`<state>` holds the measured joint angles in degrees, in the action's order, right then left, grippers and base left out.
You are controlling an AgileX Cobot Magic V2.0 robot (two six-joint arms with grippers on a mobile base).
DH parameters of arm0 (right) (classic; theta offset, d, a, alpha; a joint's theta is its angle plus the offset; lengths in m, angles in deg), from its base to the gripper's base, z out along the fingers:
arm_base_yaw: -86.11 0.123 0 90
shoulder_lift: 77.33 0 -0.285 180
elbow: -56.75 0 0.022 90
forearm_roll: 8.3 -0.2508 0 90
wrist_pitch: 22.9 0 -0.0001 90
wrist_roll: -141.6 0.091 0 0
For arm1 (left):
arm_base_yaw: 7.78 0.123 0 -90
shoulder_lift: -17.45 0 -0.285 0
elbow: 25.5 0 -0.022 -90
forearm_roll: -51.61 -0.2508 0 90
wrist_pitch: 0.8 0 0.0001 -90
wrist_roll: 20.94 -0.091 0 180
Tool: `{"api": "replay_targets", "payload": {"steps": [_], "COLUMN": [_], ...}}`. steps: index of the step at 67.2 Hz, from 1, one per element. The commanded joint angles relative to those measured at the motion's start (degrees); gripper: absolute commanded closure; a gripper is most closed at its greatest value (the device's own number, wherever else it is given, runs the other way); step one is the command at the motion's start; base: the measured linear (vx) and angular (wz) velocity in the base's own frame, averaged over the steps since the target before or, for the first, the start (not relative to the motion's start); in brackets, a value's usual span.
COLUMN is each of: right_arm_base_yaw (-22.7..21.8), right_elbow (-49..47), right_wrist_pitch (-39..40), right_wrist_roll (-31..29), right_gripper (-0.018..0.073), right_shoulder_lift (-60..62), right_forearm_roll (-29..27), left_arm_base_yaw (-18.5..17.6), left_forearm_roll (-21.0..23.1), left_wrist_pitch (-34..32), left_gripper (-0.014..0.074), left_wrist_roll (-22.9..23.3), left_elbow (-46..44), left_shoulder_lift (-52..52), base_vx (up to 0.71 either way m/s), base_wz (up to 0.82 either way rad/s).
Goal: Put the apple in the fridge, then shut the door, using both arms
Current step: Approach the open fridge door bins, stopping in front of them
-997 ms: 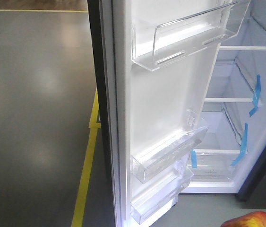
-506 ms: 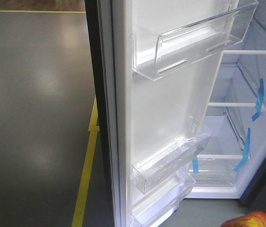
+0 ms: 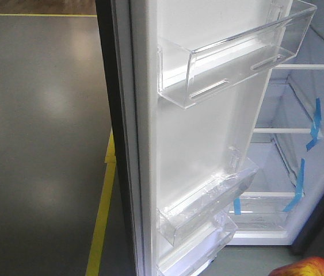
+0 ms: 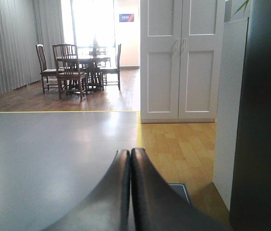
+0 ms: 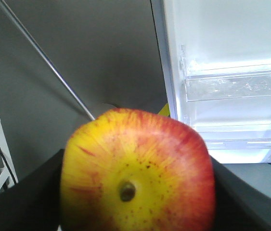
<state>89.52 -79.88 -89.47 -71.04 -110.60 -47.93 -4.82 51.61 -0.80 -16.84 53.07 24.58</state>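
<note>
Right wrist view alone shows right claw gripping apple.

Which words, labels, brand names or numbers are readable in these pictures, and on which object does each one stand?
No text can be read in any view.
The blue sign high on the far wall, in the left wrist view: too small and blurred to read.
The apple, the door with its clear bins, the fridge interior and its blue tape strips: no lettering visible.
</note>
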Motion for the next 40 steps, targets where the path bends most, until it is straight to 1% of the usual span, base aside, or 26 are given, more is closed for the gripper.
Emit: {"api": "replay_targets", "payload": {"steps": [1,40], "right_arm_base_yaw": [0.0,0.0], "right_elbow": [-1.4,-1.4], "right_wrist_pitch": [2.3,2.3], "right_wrist_roll": [-0.3,-0.3], "right_gripper": [0.0472,0.0472], "right_shoulder_lift": [-0.4,-0.4], "right_forearm_roll": [-2.9,-2.9], "left_arm_base_yaw": [0.1,0.1], "left_forearm_roll": [0.0,0.0], "left_wrist_pitch": [-3.9,-3.9], "left_gripper": [0.0603,0.0603], "left_wrist_roll": [0.1,0.1], "left_elbow": [-1.0,-1.0], "left_shoulder_lift": [-0.8,-0.8], "base_vx": [0.03,0.01], "base_wz": [-0.05,-0.03]}}
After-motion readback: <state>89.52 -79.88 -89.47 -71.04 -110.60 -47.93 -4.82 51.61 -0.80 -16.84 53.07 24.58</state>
